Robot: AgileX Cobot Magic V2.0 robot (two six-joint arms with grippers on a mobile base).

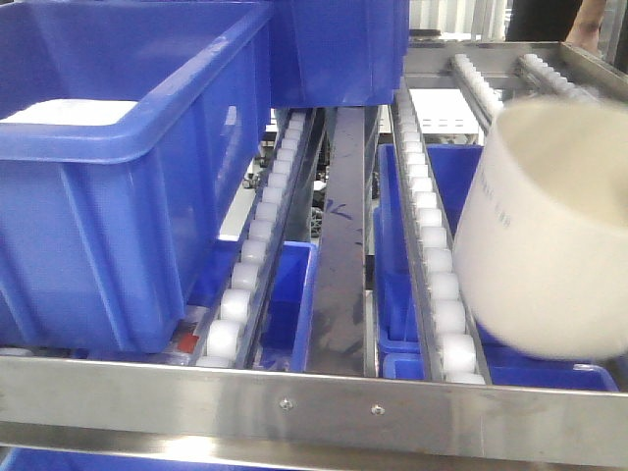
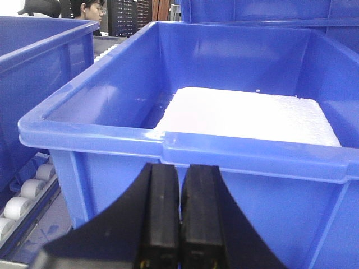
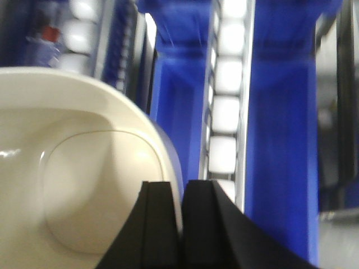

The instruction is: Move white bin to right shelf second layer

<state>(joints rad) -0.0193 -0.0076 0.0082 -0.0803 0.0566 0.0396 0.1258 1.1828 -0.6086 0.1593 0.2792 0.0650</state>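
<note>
The white bin [image 1: 549,245] hangs tilted above the right lanes of the right shelf second layer [image 1: 432,255], its mouth turned up and back, blurred by motion. From the right wrist view I look into the bin [image 3: 78,179], and my right gripper [image 3: 179,193] is shut on its rim wall, one finger inside and one outside. The roller lane [image 3: 224,112] runs just right of the bin. My left gripper [image 2: 179,179] is shut with nothing between its fingers, right in front of a blue crate [image 2: 185,151]. Neither gripper shows in the front view.
A large blue crate [image 1: 108,186] holding a white foam slab [image 2: 247,115] sits on the left lanes. Another blue crate [image 1: 339,49] stands further back. Blue crates [image 1: 412,294] lie on the tier below. The steel front rail [image 1: 314,407] crosses the near edge. A person [image 2: 90,8] stands far behind.
</note>
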